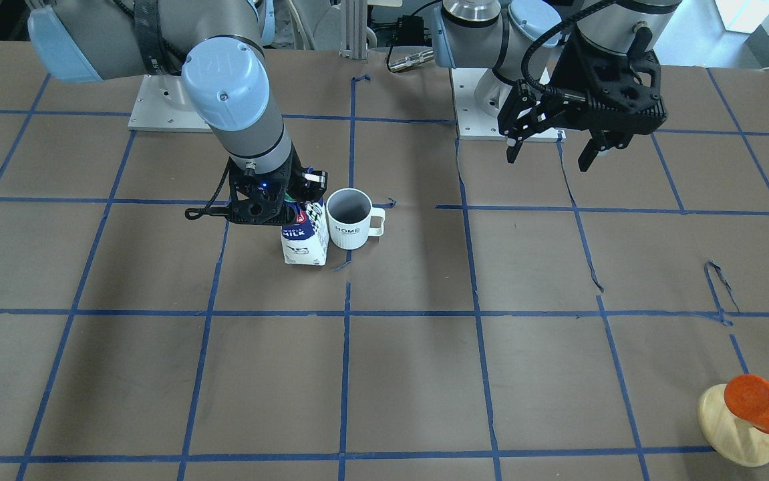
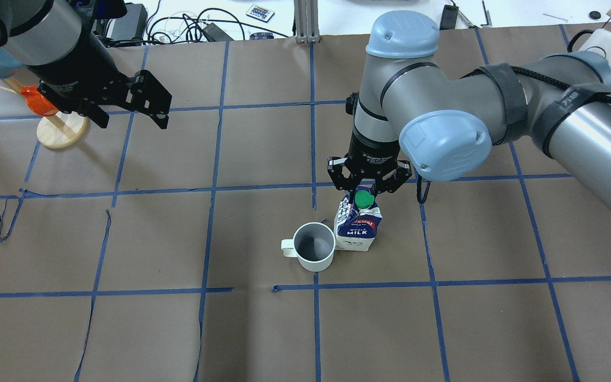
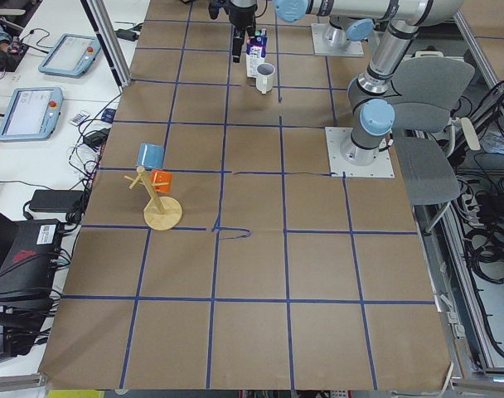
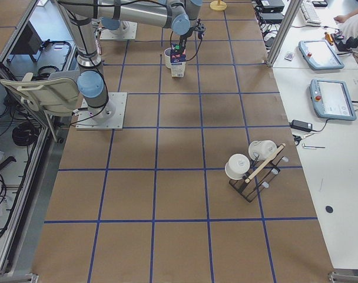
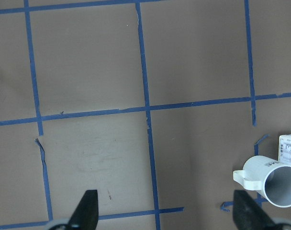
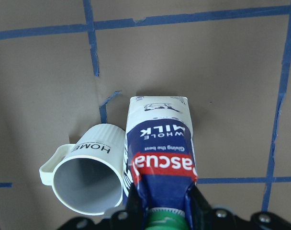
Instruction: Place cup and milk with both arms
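Observation:
The white "HOME" cup (image 1: 351,224) stands upright on the brown table, its handle pointing away from the milk. It also shows in the overhead view (image 2: 314,246), the left wrist view (image 5: 274,184) and the right wrist view (image 6: 93,177). The blue-and-white milk (image 1: 305,240) stands on the table touching the cup (image 2: 358,228) (image 6: 160,139). My right gripper (image 2: 364,193) (image 6: 162,206) is shut on the milk's gable top, by the green cap. My left gripper (image 1: 550,159) (image 2: 131,123) is open and empty, raised well off to the side.
A wooden peg stand (image 1: 738,427) with an orange cup (image 1: 758,401) stands near the table corner beyond my left gripper; a blue cup (image 3: 150,155) hangs on it too. A second rack with white cups (image 4: 249,168) stands at the other end. Blue tape lines grid the table.

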Controlling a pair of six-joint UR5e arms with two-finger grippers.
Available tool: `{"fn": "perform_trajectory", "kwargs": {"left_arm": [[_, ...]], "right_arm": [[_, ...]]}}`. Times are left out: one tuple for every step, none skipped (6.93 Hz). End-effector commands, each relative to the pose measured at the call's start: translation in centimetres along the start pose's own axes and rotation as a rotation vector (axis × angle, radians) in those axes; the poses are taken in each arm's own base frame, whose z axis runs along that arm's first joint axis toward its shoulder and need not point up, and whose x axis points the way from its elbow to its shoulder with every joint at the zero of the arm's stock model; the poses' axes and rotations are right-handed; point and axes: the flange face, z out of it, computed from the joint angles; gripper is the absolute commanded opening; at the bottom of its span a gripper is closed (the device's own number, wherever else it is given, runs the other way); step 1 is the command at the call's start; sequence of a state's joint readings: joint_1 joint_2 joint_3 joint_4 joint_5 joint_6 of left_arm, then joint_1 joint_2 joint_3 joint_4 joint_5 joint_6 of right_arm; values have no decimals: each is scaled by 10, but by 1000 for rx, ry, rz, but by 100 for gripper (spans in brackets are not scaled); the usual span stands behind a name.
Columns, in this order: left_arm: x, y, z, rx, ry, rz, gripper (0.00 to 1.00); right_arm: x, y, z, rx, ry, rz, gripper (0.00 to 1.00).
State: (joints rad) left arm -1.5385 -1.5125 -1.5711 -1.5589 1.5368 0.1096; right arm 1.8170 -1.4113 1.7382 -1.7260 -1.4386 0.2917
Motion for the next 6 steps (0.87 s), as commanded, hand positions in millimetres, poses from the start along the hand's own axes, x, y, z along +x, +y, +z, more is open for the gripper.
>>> {"fn": "perform_trajectory", "kwargs": {"left_arm": [[0, -2, -1, -20, -3, -7, 100], [1, 0, -1, -21, -2, -6, 100], [2, 6, -2, -30, -1, -6, 100], [2, 7, -1, -37, -2, -6, 100], [2, 9, -2, -44, 3, -26, 100], [2, 11, -2, -53, 0, -30, 100]], "right_arm": [[1, 2, 1, -3, 14, -5, 61], [1, 2, 4, -10, 16, -4, 62], [2, 1, 2, -7, 19, -3, 65], [7, -2, -7, 15, 39, -6, 72], [13, -4, -28, 58, 39, -88, 88], [24, -12, -55, 110, 38, -94, 100]]}}
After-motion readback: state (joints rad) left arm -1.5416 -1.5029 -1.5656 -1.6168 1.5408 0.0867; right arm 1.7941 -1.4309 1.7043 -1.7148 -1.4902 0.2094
